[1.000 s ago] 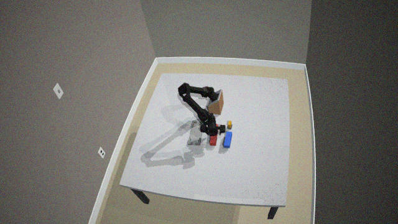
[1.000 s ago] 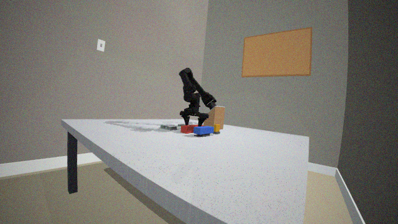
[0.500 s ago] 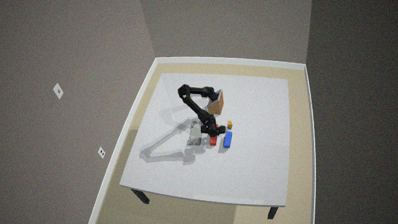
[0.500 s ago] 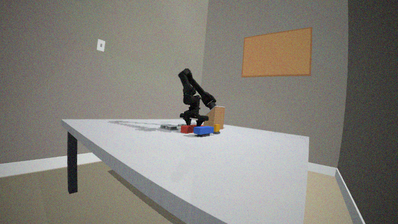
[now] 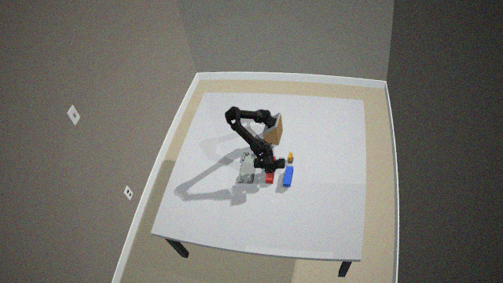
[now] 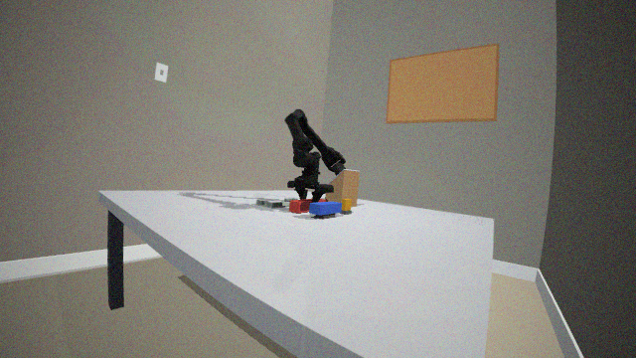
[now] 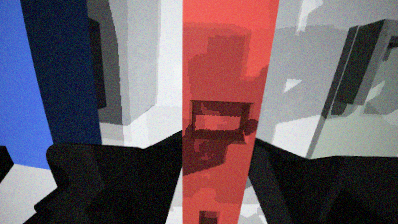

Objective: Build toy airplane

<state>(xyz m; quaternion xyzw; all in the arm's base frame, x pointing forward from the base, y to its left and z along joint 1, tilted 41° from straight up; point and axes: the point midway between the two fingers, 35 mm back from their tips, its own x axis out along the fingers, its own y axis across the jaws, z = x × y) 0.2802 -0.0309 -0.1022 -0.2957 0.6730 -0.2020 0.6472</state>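
The red fuselage (image 5: 269,178) (image 6: 298,206) (image 7: 225,60) lies flat at table level, its sockets facing up. My gripper (image 6: 310,197) (image 7: 212,135) points down and is shut on the fuselage, one finger on each long side near the larger socket. The grey cradle (image 5: 247,171) (image 6: 270,203) (image 7: 370,137) stands beside it, to the right in the wrist view, with nothing in it. The blue wing (image 5: 288,176) (image 6: 324,208) (image 7: 12,100) lies on the fuselage's other side. The small yellow tail fin (image 5: 290,158) (image 6: 346,206) stands beyond the wing's end.
A wooden block (image 5: 274,135) (image 6: 351,188) with a slanted side stands behind the parts, near the arm's base. The arm reaches over the cradle side, and its shadows fall across the white table (image 5: 314,216) (image 6: 422,268).
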